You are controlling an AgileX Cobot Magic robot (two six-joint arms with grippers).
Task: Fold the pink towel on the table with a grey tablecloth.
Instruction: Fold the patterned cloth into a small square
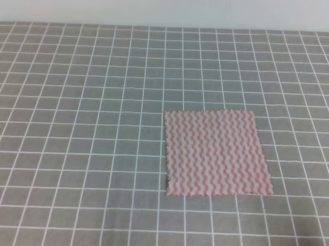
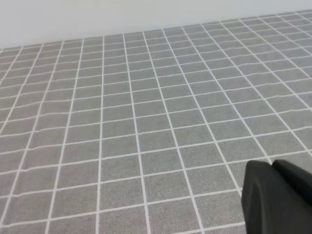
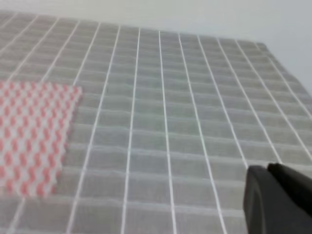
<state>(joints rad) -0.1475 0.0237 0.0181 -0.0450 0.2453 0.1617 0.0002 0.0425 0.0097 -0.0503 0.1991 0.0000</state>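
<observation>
The pink towel (image 1: 216, 152) lies flat and unfolded on the table with a grey tablecloth (image 1: 72, 125), right of centre, with its zigzag stripes running front to back. Neither gripper shows in the high view. In the right wrist view the pink towel (image 3: 31, 136) fills the left edge, and a black part of my right gripper (image 3: 279, 195) sits at the bottom right, well apart from it. The left wrist view holds only gridded cloth (image 2: 146, 122) and a black part of my left gripper (image 2: 278, 197) at the bottom right. Whether the jaws are open or shut is not visible.
The grey gridded cloth covers the whole surface. A pale wall (image 1: 168, 8) runs along its far edge. The table's far right corner (image 3: 261, 46) shows in the right wrist view. Nothing else lies on the cloth.
</observation>
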